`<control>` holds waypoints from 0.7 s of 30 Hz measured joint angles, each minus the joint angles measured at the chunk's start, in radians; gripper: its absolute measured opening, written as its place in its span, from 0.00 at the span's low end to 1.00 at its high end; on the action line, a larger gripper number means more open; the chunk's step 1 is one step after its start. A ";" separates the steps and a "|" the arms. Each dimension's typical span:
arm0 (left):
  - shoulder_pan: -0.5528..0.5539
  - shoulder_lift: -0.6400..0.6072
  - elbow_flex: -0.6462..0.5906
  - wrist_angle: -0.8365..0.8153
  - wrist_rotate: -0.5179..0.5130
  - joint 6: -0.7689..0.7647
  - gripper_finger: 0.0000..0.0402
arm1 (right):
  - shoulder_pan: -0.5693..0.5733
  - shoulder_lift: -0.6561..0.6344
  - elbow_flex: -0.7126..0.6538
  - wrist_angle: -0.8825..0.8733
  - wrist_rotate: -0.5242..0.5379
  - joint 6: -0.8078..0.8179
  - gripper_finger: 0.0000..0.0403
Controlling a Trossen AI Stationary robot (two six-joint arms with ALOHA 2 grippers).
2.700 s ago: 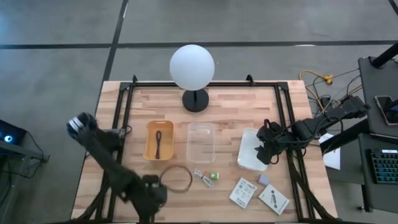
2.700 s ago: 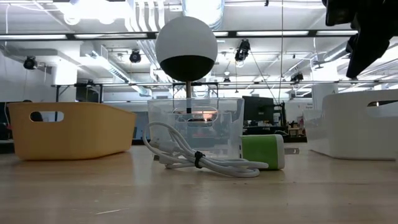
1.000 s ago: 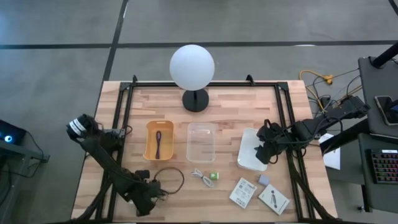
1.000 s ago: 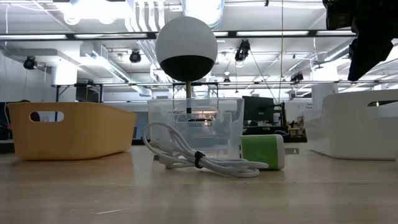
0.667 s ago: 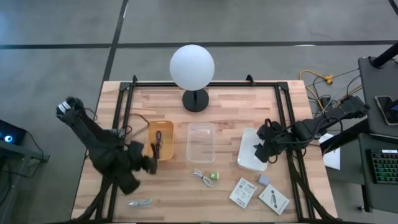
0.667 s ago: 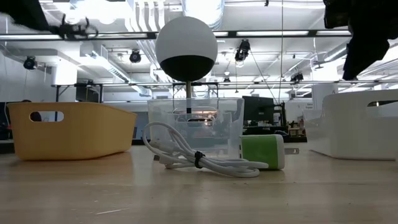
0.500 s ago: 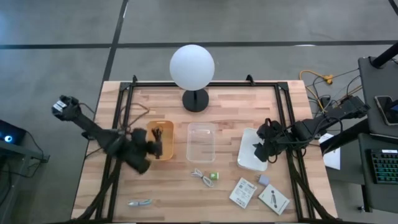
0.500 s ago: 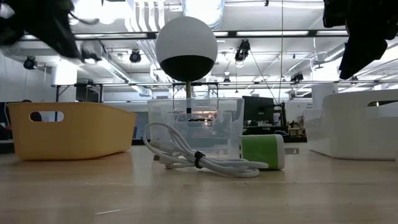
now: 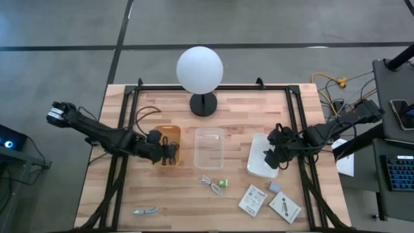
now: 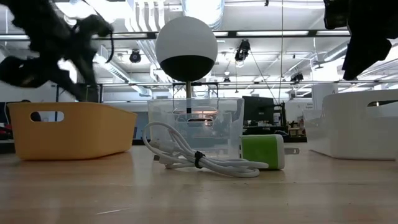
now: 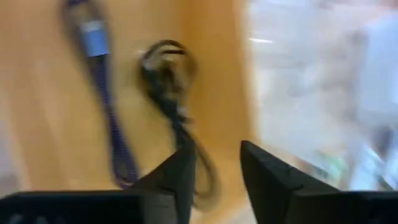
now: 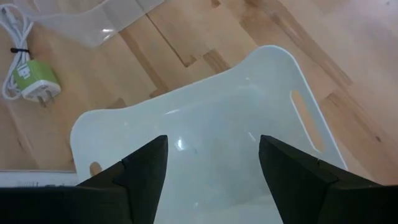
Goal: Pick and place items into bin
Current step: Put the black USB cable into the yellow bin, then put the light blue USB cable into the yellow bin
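Black cable [image 11: 177, 118] now in yellow bin [image 9: 173, 133], left pincer [image 9: 169, 150] above.

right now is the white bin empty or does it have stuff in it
Empty. The right wrist view shows the white bin with a bare floor, and the right gripper, jaws open, holds nothing above it.

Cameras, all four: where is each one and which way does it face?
High view: above the table, facing straight down; both arms show, the left gripper over the yellow plastic bin.
Low view: at tabletop height, facing level across; arms come in from above.
Left wrist view: on the left arm, facing down into the yellow bin at a black coiled cable; its own fingers show.
Right wrist view: on the right arm, facing into the white plastic bin.
Shared: the green plug charger shows in the low, high and right wrist views.
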 joint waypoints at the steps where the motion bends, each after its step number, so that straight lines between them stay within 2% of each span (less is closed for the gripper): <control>1: -0.004 -0.011 0.023 0.006 0.020 0.060 0.34 | 0.000 0.000 0.000 -0.001 0.000 -0.006 0.59; 2: -0.011 -0.019 0.047 0.023 0.062 0.151 0.37 | 0.000 0.000 0.000 -0.001 0.000 -0.013 0.59; 5: -0.066 -0.005 0.149 0.058 0.285 0.460 0.40 | 0.000 0.000 0.000 -0.003 0.000 -0.038 0.59; 6: -0.106 0.018 0.193 0.054 0.352 0.545 0.40 | 0.000 0.000 0.000 -0.002 0.000 -0.048 0.59; 8: -0.214 0.084 0.276 -0.016 0.411 0.638 0.39 | 0.000 0.000 0.000 -0.004 0.000 -0.052 0.59; 14: -0.467 0.367 0.463 -0.267 0.401 0.677 0.36 | -0.001 0.000 0.000 -0.004 0.017 -0.048 0.59; 21: -0.582 0.644 0.565 -0.255 0.384 0.539 0.43 | -0.001 0.000 -0.007 -0.005 0.044 -0.056 0.59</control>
